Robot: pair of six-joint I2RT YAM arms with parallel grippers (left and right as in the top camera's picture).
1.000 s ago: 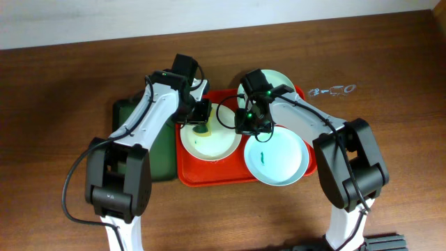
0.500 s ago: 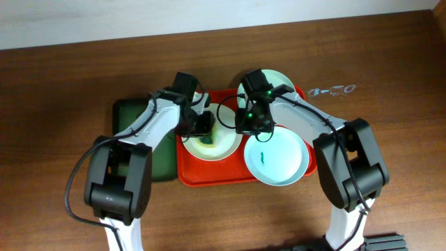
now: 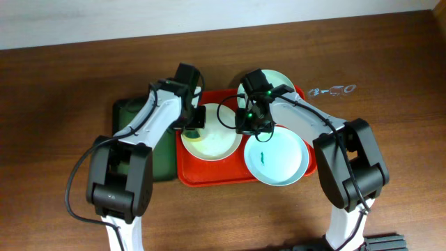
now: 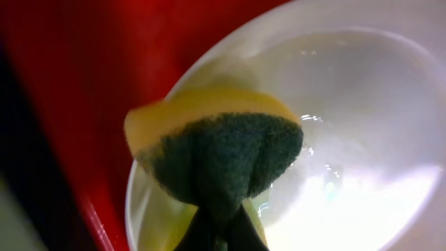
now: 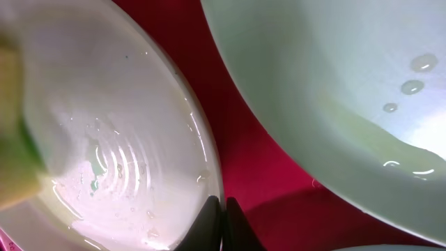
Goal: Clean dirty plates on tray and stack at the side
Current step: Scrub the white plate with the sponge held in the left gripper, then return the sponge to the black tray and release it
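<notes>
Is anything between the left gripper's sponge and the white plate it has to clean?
Nothing visible does. The sponge in the left gripper is right over the rim of the white plate; the right gripper pinches its other side, out of the way.

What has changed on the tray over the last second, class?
The left end effector, gripping the sponge, swept it across the white plate toward the middle, then back to the left rim. The right end effector, smeared mint plate and red tray stayed put.
</notes>
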